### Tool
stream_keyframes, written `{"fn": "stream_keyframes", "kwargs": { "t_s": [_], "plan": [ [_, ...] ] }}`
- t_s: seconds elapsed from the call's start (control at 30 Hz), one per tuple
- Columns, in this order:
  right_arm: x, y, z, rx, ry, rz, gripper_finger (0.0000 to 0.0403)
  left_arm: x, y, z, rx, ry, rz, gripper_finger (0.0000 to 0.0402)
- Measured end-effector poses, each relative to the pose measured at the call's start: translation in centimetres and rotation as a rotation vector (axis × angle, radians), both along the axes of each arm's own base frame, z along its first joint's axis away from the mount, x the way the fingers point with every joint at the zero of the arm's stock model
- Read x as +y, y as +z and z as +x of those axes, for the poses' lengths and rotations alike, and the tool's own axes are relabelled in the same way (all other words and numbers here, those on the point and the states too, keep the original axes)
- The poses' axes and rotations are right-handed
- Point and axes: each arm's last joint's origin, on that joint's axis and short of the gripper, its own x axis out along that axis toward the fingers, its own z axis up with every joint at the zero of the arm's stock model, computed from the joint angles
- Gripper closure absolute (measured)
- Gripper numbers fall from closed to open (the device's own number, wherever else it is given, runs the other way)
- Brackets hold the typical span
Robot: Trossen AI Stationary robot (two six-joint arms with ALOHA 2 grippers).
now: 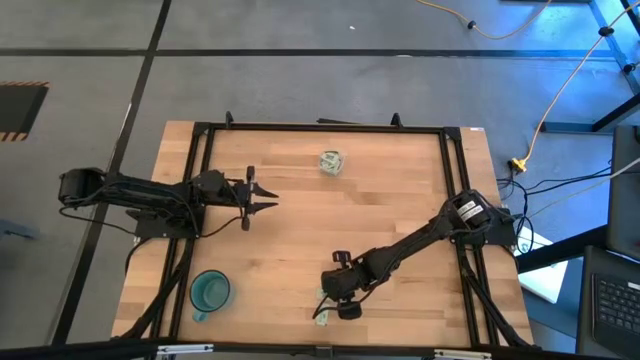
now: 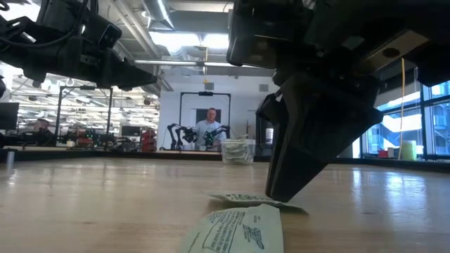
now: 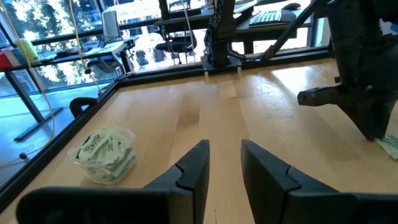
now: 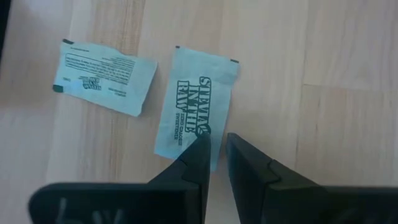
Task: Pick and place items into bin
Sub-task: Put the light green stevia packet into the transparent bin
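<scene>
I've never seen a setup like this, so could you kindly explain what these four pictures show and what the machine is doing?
Two dark robot arms work at a wooden table. One picture looks straight down, one looks level across the tabletop, and two come from cameras on the arms' wrists.

The right end effector is low over a pale green packet with its tips almost together, holding nothing yet. A second packet lies beside it. The left end effector waits open above the table's left side, holding nothing.

The clear bin, already holding packets, stands toward the far edge. A teal cup stands at the near left corner.
</scene>
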Motion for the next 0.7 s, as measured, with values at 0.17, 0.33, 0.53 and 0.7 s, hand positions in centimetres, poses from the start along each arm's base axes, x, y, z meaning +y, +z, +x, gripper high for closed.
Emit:
{"fn": "stream_keyframes", "kwargs": {
  "t_s": [0.17,0.33,0.53,0.7],
  "plan": [
    [-0.7,-0.1,0.1,0.019,-0.019,-0.020,0.0344,0.0,0.0,0.0,0.000,0.002,-0.002,0.0314],
    [-1.6,-0.1,0.2,0.046,-0.037,-0.050,0.0356,0.0,0.0,0.0,0.000,0.002,-0.005,0.0317],
    [-2.9,-0.2,0.6,0.055,-0.030,-0.076,0.0379,0.0,0.0,0.0,0.000,0.002,-0.003,0.0319],
    [-4.5,-0.3,0.8,0.090,-0.064,-0.104,0.0396,0.0,0.0,0.0,0.000,0.002,-0.002,0.0319]
  ]
}}
